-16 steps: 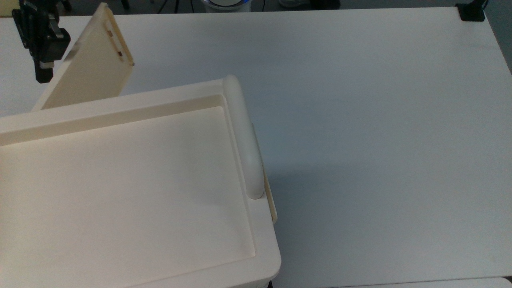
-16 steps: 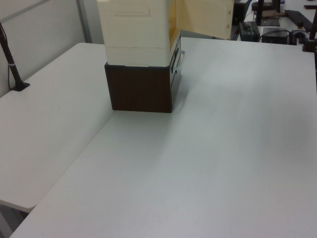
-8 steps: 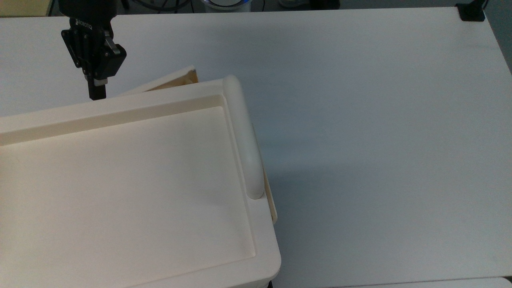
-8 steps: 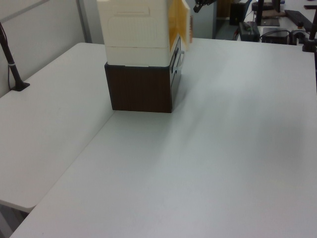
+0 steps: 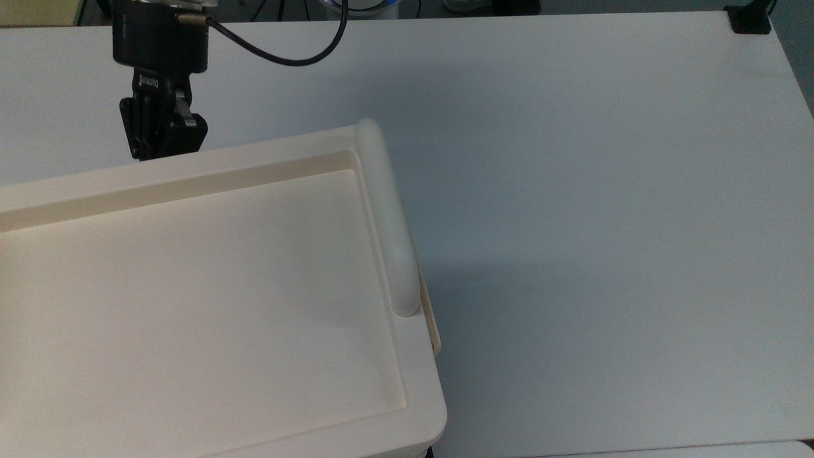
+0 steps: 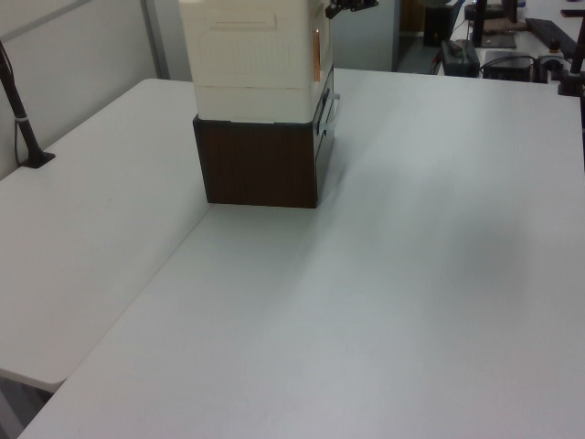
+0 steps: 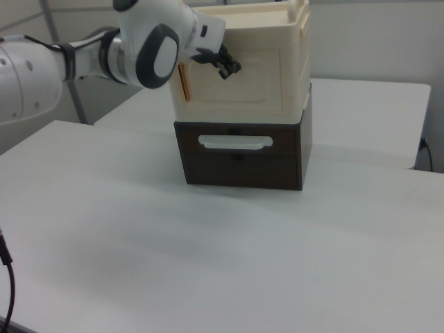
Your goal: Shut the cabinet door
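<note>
- On the white bench [image 7: 208, 250], the cabinet [image 7: 243, 76] is seen stacked on a dark brown drawer unit [image 7: 239, 156].
- The cabinet door [image 7: 239, 87] is found flush against the cabinet's front in the right view.
- The end effector [image 7: 227, 66] is held against the door's upper left in the right view; its fingers are closed.
</note>
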Robot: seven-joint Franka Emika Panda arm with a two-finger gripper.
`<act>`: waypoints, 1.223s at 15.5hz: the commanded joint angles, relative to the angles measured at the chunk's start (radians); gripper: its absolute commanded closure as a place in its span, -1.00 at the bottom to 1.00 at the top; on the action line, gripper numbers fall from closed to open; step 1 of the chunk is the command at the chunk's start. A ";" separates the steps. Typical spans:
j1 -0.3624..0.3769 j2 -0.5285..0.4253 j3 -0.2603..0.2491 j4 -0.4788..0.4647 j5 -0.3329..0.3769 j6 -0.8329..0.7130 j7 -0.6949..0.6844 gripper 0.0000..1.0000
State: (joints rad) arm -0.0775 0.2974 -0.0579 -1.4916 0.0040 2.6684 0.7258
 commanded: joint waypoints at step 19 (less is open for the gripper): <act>0.061 -0.279 0.023 -0.055 0.001 -0.947 -0.572 -1.00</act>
State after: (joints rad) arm -0.0601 0.1122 -0.0330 -1.4741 0.0040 1.8403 0.2177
